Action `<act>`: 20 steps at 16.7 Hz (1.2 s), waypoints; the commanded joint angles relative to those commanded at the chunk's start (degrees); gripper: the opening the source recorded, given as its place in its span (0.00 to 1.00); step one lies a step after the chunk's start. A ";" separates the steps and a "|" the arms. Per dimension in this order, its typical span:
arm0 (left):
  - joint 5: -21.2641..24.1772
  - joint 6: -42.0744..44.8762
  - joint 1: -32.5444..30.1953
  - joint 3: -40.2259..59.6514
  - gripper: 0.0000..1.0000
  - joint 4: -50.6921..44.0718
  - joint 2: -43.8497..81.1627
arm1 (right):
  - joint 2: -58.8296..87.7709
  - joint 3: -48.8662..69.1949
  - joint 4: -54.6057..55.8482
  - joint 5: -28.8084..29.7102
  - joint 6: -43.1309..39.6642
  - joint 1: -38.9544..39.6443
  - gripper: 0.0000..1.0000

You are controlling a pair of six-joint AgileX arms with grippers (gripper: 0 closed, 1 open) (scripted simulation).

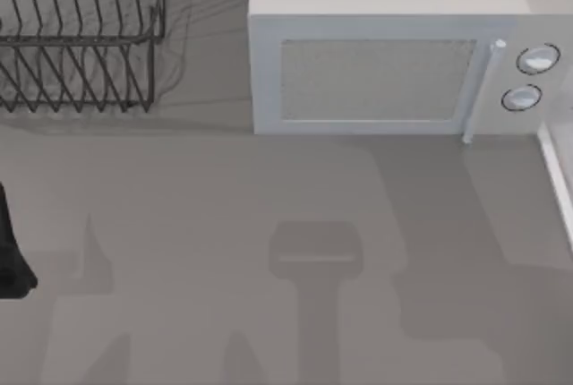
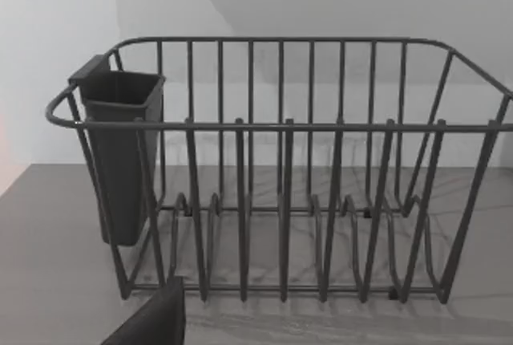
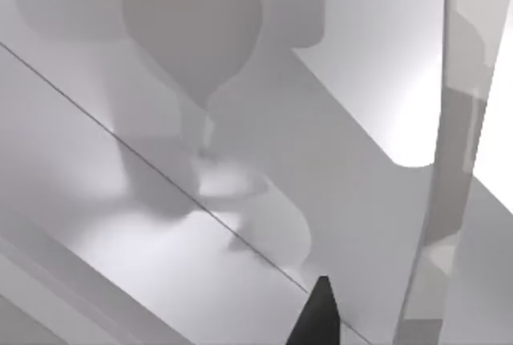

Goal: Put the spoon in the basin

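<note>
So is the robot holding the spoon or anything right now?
It cannot be told. The left arm sits at the table's left edge near the dish rack; the right wrist view looks down at a pale basin wall. No hold is visible.

Wire dish rack (image 1: 81, 36) (dark cup (image 2: 120, 152) clipped on) stands left of the microwave (image 1: 394, 63).

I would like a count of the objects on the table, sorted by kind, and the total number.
Dish rack: 1
Cutlery holder hung on the rack: 1
Microwave: 1
Basin, its rim at the table's right edge: 1
Total: 4
</note>
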 joint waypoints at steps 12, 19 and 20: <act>0.00 0.00 0.00 0.00 1.00 0.00 0.00 | 0.82 1.08 -0.44 0.01 -0.01 0.00 0.53; 0.00 0.00 0.00 0.00 1.00 0.00 0.00 | 0.82 1.08 -0.44 0.01 -0.01 0.00 1.00; 0.00 0.00 0.00 0.00 1.00 0.00 0.00 | 0.82 1.08 -0.44 0.01 -0.01 0.00 1.00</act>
